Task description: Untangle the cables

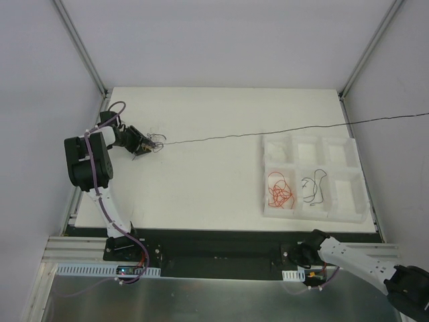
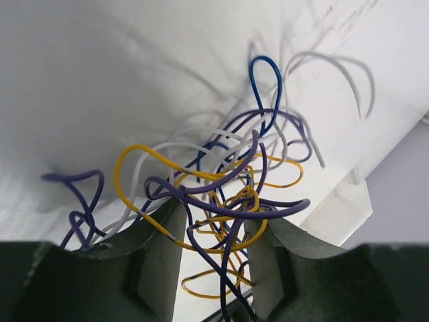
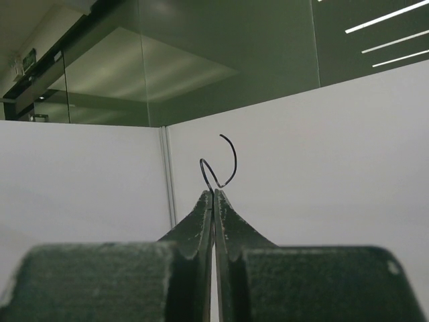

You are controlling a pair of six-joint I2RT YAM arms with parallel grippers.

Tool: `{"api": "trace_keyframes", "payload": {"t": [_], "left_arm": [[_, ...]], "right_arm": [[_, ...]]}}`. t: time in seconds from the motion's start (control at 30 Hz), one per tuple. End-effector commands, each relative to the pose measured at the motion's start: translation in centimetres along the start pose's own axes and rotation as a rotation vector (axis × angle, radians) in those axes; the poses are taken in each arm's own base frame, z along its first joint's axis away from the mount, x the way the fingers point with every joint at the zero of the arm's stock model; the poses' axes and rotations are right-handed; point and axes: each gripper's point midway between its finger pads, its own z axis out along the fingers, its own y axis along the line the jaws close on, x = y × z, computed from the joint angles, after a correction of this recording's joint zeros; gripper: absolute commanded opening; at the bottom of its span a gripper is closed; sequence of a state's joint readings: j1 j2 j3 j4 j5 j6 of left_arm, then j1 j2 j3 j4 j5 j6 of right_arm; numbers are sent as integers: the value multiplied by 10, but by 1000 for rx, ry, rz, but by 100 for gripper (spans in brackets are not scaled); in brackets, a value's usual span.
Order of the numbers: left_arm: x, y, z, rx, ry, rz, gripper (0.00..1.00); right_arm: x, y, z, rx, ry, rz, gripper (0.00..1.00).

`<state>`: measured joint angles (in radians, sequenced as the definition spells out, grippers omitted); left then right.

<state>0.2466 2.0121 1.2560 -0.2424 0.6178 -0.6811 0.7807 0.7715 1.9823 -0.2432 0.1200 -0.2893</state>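
The left tool [image 1: 143, 149], at the far left of the white table [image 1: 201, 194], has its jaws partly apart and clamped on a tangle of thin purple, yellow, white and blue cables [image 2: 228, 201]; a long thin black strand [image 1: 268, 134] runs taut from the tangle out past the right wall; the right tool [image 3: 214, 194], jaws pressed together, pinches a thin black curled wire [image 3: 231, 161]; loose orange-red wires [image 1: 281, 190] and a short black wire [image 1: 314, 189] lie in adjoining compartments of a white moulded tray [image 1: 348, 211].
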Motion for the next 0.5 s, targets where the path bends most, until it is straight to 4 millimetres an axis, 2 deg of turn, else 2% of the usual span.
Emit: {"api": "trace_keyframes", "payload": {"t": [0.0, 0.1, 0.17, 0.23, 0.33, 0.47], "left_arm": [[-14, 18, -16, -78, -78, 12, 39], [-14, 17, -18, -77, -83, 15, 39], [-18, 18, -21, -78, -92, 14, 40], [-22, 22, -26, -79, -103, -4, 40], [-32, 29, -34, -79, -130, -40, 40], [-40, 37, -39, -77, -142, -67, 40]], "right_arm": [[-23, -3, -3, 15, -101, 6, 0], [10, -4, 18, 35, -15, 2, 1], [19, -9, 23, 64, 18, -26, 0], [12, -14, 18, 85, -2, -46, 0], [-10, -21, 3, 107, -61, -55, 1], [-28, -22, -10, 106, -99, -61, 0]]}}
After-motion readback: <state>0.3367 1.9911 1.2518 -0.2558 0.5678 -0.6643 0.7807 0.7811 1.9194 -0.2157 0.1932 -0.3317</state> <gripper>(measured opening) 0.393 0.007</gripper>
